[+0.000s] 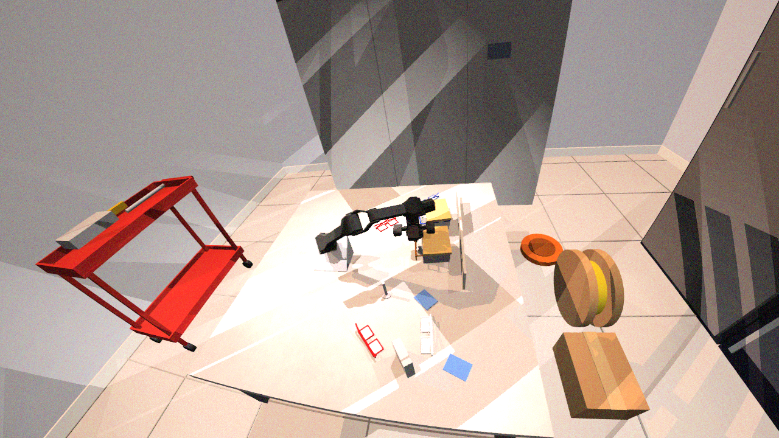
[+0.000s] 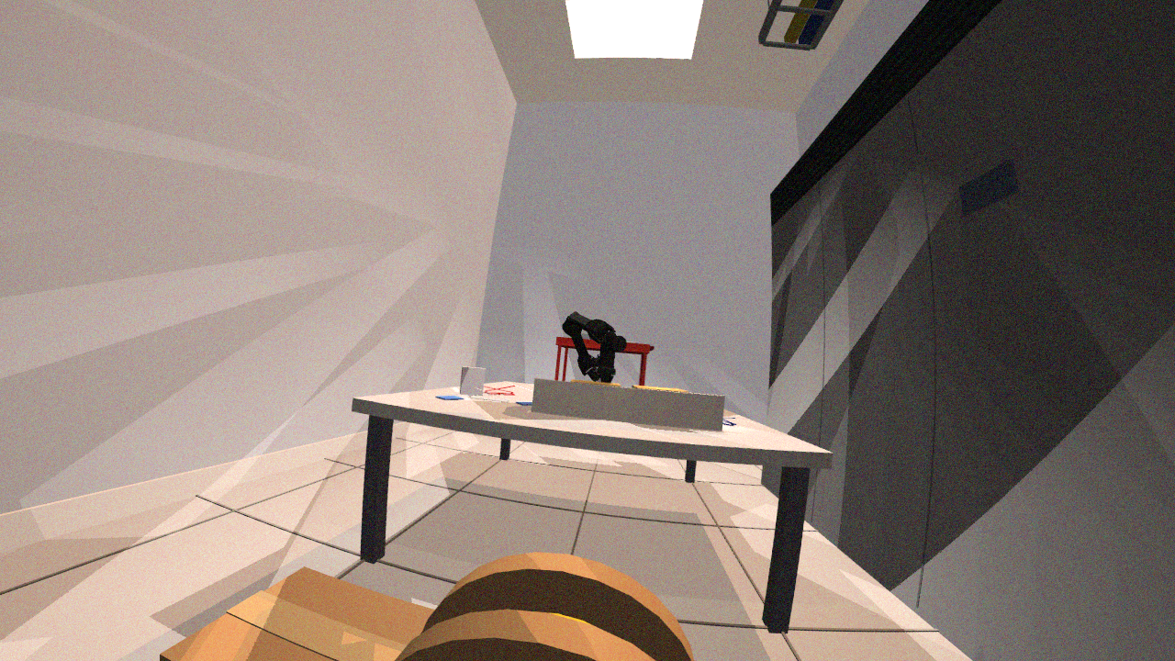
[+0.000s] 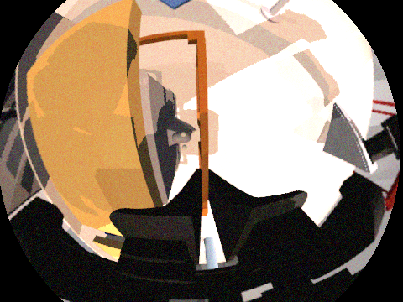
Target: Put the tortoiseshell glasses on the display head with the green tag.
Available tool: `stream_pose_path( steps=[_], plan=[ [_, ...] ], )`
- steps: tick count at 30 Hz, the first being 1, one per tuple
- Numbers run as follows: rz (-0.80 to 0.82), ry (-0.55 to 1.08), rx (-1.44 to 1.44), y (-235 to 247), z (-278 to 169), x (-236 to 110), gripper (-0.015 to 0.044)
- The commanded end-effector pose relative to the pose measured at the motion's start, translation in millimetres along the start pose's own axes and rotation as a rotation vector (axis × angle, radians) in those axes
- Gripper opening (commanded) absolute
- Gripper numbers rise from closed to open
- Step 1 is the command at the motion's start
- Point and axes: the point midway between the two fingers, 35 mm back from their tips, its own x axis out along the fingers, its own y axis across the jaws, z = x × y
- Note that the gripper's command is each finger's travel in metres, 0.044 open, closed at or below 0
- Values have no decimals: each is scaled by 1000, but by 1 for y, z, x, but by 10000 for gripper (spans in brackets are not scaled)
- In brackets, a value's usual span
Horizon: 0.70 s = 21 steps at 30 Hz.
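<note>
The arm (image 1: pixel 375 216) is showing black, blocky links with 1 paler grey patch near its middle. The gripper (image 3: pixel 206 231) is showing 2 wide black fingers and a small grey peg between them.

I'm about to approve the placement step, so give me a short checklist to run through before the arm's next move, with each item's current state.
1. Grip on the tortoiseshell glasses: ok. The gripper is shut on a thin orange-brown bar of the frame.
2. Glasses close to a display head: ok. In the wrist view the frame hangs right beside the yellow head.
3. That head carries the green tag: cannot tell. No tag shows in any view.
4. Bridge on the nose, temples behind the ears: cannot tell. The nose and ears cannot be made out.
5. Other head undisturbed: cannot tell. The arm covers part of it in the top view.
6. Red glasses away from the work: ok.
</note>
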Motion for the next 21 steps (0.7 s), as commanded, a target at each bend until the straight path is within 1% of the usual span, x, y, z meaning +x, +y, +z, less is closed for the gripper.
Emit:
stream_pose_path(
  steps=[1,14,18,21],
  plan=[
    [2,-3,-4,0,0,1,0],
    [2,-3,-4,1,1,5,0],
    [2,1,2,1,1,4,105],
    [2,1,2,1,1,4,107]
  ],
)
